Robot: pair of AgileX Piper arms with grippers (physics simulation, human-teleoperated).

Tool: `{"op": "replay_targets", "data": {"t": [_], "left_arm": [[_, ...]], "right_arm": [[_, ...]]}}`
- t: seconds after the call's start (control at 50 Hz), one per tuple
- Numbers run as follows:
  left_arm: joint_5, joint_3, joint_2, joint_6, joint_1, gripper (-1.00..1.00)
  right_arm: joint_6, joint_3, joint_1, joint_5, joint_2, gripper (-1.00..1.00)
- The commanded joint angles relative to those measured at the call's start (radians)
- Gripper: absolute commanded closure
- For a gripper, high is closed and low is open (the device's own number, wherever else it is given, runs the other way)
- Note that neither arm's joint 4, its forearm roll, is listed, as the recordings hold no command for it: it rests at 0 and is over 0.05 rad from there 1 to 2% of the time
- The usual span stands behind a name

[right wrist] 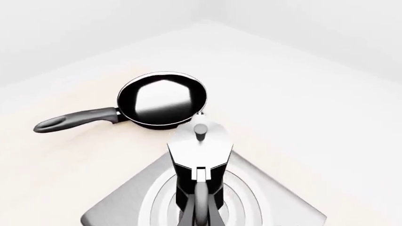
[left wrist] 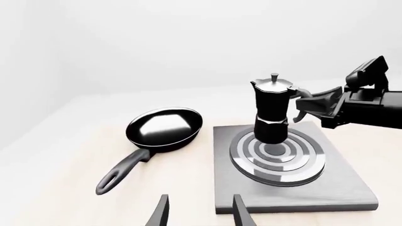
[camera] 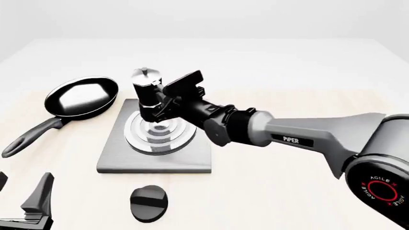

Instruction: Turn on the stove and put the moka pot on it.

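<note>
Over the stove [camera: 115,158], the right claw [camera: 161,106] apparently grips the upright moka pot [camera: 148,96] by its handle; left claw [left wrist: 197,213] released.

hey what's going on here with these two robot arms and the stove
The right gripper is at the handle of the moka pot, which stands upright on the ring burner of the stove. Whether its fingers are clamped on the handle can't be told. The left gripper hangs open at the near side, apart from everything. The knob sits untouched in front of the stove, and a frying pan lies beside it.
</note>
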Motion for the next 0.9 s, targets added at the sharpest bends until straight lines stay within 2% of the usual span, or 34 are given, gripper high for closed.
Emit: {"op": "replay_targets", "data": {"t": [0.02,0.32,0.9], "left_arm": [[0.004,0.000,0.000,-0.005,0.002,-1.00],[0.011,0.000,0.000,-0.015,0.000,-1.00],[0.007,0.000,0.000,-0.019,-0.010,-1.00]], "right_arm": [[0.019,-0.038,-0.008,0.000,0.040,1.00],[0.043,-0.013,0.007,0.004,0.051,1.00],[0.018,-0.006,-0.010,0.014,0.065,1.00]]}}
